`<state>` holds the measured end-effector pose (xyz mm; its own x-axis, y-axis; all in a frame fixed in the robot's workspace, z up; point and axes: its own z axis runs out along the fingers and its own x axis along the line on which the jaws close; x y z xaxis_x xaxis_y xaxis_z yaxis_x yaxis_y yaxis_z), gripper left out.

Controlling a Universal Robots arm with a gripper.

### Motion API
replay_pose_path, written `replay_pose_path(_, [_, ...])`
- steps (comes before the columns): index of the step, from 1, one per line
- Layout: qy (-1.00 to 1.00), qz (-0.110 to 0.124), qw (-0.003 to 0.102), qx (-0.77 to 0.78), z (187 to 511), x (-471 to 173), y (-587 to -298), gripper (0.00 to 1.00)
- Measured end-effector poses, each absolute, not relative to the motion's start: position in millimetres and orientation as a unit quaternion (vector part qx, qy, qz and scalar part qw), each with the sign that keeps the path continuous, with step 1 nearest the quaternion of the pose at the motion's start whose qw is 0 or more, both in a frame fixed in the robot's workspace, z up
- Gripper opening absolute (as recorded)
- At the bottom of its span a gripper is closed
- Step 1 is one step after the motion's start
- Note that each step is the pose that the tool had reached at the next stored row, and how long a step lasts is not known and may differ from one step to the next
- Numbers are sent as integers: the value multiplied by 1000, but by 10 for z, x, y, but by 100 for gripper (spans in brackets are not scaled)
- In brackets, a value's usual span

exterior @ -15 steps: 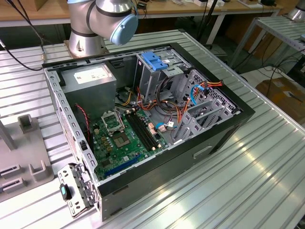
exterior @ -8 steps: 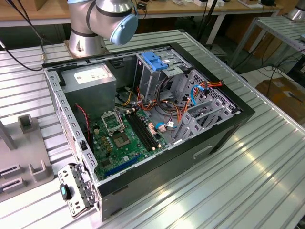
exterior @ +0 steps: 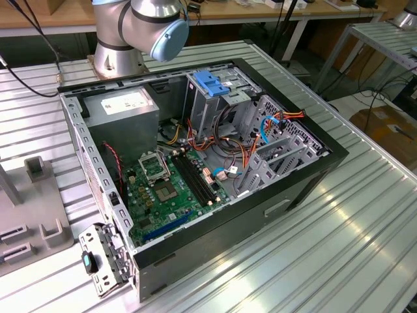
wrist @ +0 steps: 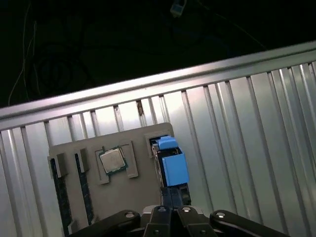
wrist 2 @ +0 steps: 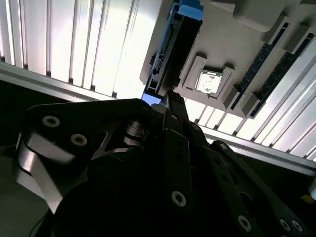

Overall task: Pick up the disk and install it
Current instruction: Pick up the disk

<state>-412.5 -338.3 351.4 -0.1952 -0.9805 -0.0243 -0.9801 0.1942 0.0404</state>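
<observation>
The disk [wrist: 170,165] stands on edge in a slot of a grey fixture plate [wrist: 133,197] on the ribbed metal table. A blue plastic rail runs along its upper edge. In the second wrist view the disk [wrist 2: 174,44] is a dark slab with a blue end. My gripper [wrist: 172,211] is directly over the near end of the disk and in line with it. In the second wrist view the black body of the gripper [wrist 2: 170,106] reaches to the disk's end. The contact itself is hidden.
The fixture plate also holds a processor chip [wrist: 112,160] and memory sticks [wrist: 83,190]. In the exterior view an open computer case [exterior: 313,169] lies on the table. It contains a grey power-supply box [exterior: 124,107], a green motherboard [exterior: 166,192] and a blue-topped drive cage [exterior: 212,83]. The arm's base [exterior: 120,45] stands behind it.
</observation>
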Motion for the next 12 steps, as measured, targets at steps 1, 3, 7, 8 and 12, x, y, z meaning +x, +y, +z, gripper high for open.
replay_pose_path(1, [-764,-23,3,644,3513,-4125,-3383,11])
replay_pose_path(3, [-756,-23,3,654,3511,-4125,-3383,11])
replay_pose_path(7, [-748,-8,-13,664,3503,-4125,-3383,11])
replay_pose_path(8, [-746,-4,-18,666,3502,-4125,-3383,11])
replay_pose_path(12, [-745,-4,-18,666,3502,-4125,-3382,11])
